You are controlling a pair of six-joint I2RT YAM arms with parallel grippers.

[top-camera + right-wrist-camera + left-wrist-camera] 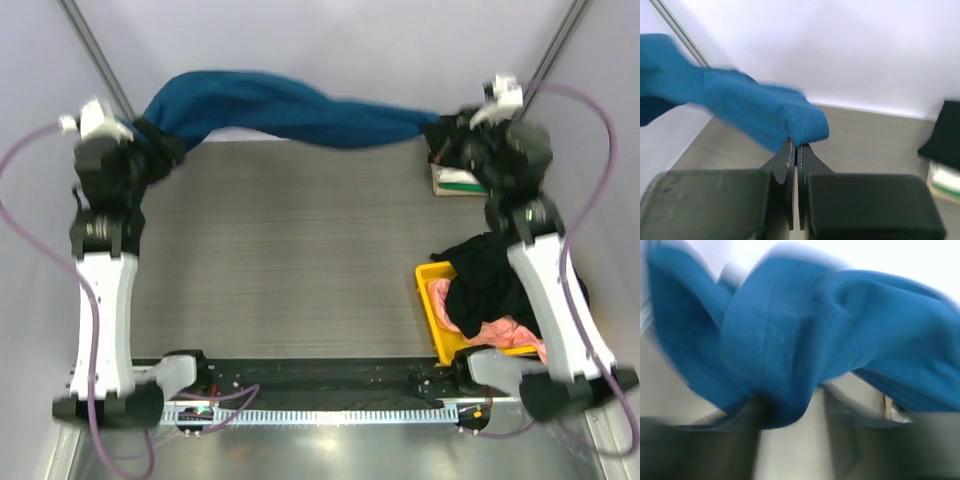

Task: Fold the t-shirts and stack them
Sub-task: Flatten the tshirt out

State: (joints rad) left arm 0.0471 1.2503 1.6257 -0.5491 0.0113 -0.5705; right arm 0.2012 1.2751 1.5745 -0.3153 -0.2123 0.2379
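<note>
A dark blue t-shirt (290,108) hangs stretched in the air along the table's far edge, between my two grippers. My right gripper (440,135) is shut on one end of it; in the right wrist view the fingers (796,145) pinch a fold of the blue cloth (740,105). My left gripper (150,150) is at the other end. In the blurred left wrist view its fingers (790,405) stand apart with bare table between them, and the blue cloth (840,330) bunches over the left finger.
A yellow bin (432,300) at the right front holds a black shirt (490,270) and a pink one (500,330). A stack of folded shirts, black on top of white and green, lies at the back right, under the right arm. Grey walls stand close behind.
</note>
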